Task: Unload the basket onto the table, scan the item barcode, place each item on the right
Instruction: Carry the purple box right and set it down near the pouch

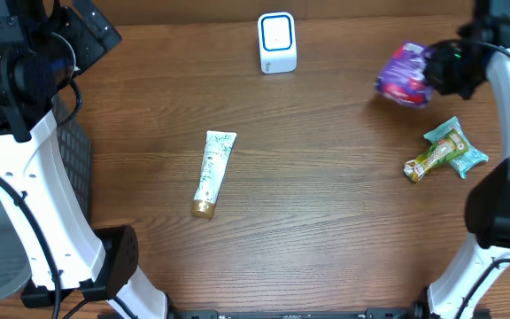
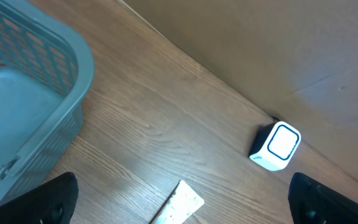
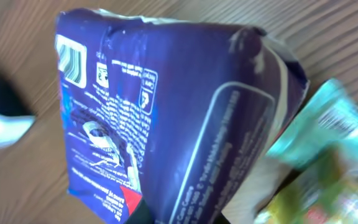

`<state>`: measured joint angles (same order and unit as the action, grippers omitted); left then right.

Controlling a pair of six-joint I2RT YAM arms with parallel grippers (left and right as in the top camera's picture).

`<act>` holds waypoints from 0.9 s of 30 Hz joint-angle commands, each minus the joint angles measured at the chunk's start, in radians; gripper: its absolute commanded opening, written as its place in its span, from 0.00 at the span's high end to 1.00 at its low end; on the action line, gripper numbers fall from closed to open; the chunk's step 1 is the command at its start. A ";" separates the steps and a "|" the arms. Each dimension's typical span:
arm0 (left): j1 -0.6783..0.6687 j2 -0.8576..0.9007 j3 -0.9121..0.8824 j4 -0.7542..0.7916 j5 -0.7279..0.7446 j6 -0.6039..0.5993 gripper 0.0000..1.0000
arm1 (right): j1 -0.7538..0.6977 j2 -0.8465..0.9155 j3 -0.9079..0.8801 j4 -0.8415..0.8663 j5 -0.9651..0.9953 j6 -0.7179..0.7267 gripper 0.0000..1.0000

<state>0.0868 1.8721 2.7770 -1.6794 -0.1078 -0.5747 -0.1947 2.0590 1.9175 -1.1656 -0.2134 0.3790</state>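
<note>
White tube (image 1: 212, 173) lies flat mid-worktop (image 1: 326, 230), gold cap end near. Right of it, well apart, two snack packets, one teal, one green-and-yellow. Farther back on the right, right pincer (image 1: 432, 69) is clamped on the purple pouch (image 1: 403, 75), small-print side toward wrist cam. Far ctr: white scanner (image 1: 277, 42) w/ blue ring. Far left, left pincer (image 2: 188, 200) spread wide, nothing in it, beside grey basket (image 2: 30, 93).
</note>
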 commanded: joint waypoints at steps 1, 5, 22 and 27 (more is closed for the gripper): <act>-0.003 -0.002 0.002 0.000 0.001 -0.008 0.00 | -0.055 0.000 -0.127 0.095 -0.011 0.010 0.96; -0.003 -0.002 0.002 0.000 0.002 -0.009 0.00 | -0.089 0.000 -0.267 0.196 0.024 0.010 0.95; -0.003 -0.002 0.002 0.000 0.002 -0.008 0.00 | -0.136 -0.101 -0.187 0.029 -0.037 -0.119 0.00; -0.003 -0.002 0.002 0.000 0.002 -0.009 0.00 | -0.072 -0.185 -0.117 -0.035 -0.183 -0.126 0.00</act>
<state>0.0868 1.8721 2.7770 -1.6798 -0.1078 -0.5747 -0.3202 1.9915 1.7367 -1.1892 -0.2668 0.2806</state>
